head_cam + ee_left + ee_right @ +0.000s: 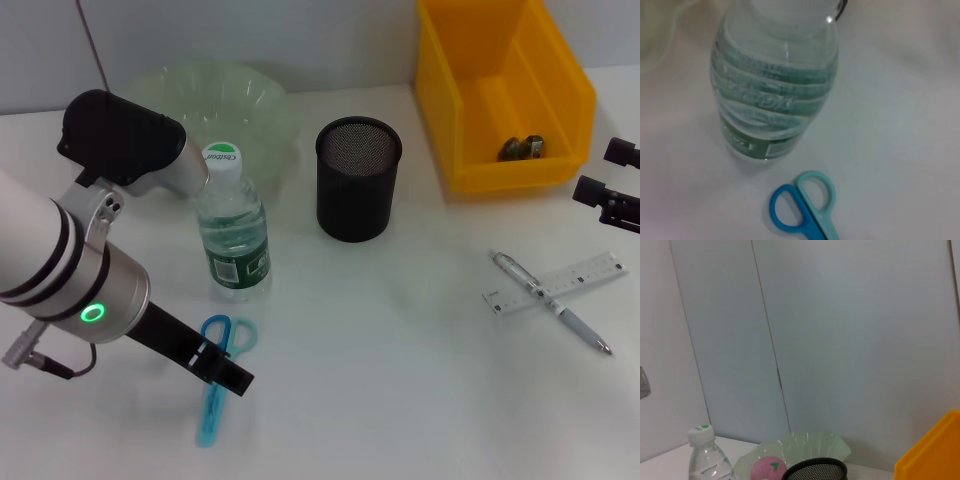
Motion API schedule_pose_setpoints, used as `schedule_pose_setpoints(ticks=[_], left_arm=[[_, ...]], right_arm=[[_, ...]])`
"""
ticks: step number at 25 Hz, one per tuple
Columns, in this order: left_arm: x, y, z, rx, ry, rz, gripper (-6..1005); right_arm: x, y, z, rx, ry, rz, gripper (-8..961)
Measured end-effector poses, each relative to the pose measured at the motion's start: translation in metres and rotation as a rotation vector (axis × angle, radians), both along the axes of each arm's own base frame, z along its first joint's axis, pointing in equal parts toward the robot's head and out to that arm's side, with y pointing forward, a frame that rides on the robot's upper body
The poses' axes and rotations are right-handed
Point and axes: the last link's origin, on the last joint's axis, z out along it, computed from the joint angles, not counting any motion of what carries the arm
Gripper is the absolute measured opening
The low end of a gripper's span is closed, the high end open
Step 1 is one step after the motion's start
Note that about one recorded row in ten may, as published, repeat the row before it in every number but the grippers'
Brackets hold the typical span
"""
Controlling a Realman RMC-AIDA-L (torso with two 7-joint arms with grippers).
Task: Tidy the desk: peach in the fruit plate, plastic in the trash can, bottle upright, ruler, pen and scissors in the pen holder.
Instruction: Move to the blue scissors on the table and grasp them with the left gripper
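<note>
The left gripper (222, 362) hung low over the blue scissors (218, 372) at the near left, its dark fingers straddling the handles; they had not closed on them. The bottle (232, 228) stood upright just beyond, cap on, so that step looked done. A peach (769, 469) sat in the green fruit plate (262, 105), far left. The mesh pen holder (358, 178) stood empty at centre. The pen (553, 303) lay crossed over the ruler (580, 281) at right, both uncollected. The yellow trash can (560, 95) held small scraps. The right gripper (612, 195) waited at the right edge, fingers apart, holding nothing.
</note>
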Motion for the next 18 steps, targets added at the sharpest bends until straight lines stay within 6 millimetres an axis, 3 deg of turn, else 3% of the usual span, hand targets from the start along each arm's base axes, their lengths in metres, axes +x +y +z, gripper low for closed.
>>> schedule_pose_setpoints(ticks=[18], left_arm=[[0.004,-0.0084,-0.0011,-0.01,0.047,-0.07,824]], right_arm=[[-0.0053,0.0044,-0.002,-0.006,-0.002,0.018,828]])
